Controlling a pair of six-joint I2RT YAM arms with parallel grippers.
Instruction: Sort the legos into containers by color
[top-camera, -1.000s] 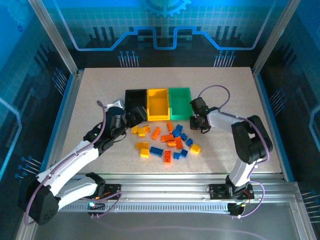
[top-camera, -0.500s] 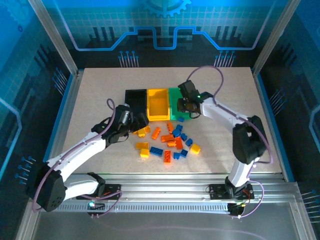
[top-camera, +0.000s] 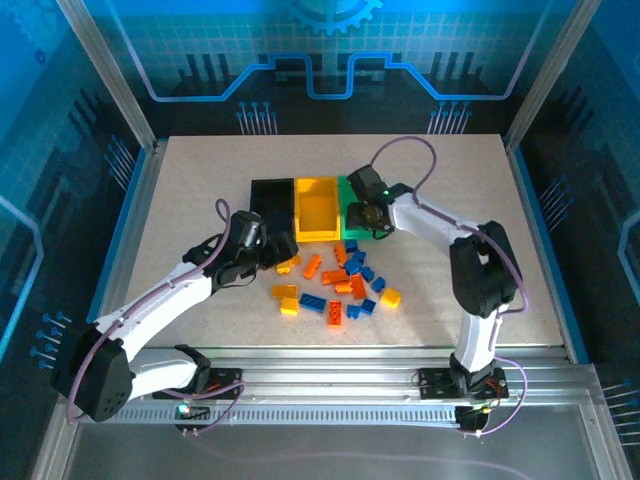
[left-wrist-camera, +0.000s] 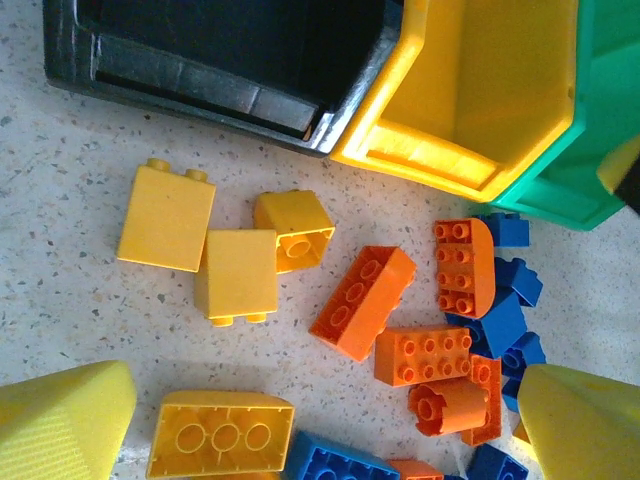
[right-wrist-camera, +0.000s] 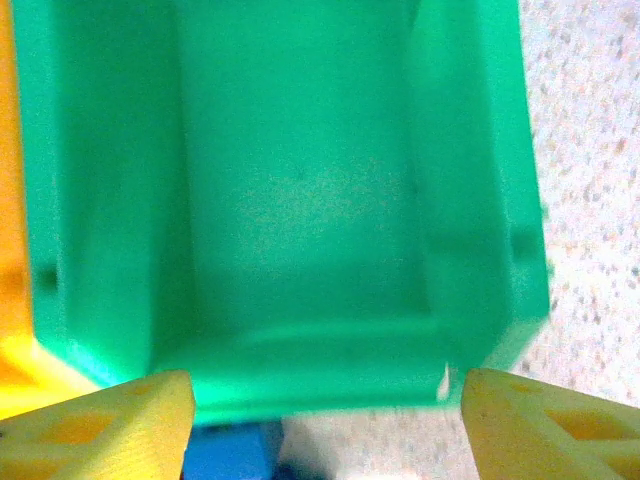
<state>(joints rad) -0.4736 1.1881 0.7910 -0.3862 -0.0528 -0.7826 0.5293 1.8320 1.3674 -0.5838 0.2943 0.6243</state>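
Bare table (top-camera: 330, 335) lies nearer than the legos (top-camera: 335, 285); the containers (top-camera: 315, 182) wall off their far side.

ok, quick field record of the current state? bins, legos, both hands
bins: black bin, yellow bin, green bin, side by side, black on the left
legos: yellow, orange and blue, loose on the table just in front of the bins
bin contents: no legos visible in any
left hand: open, empty, above the legos
right hand: open, empty, above the green bin's near wall
sorted: none yet
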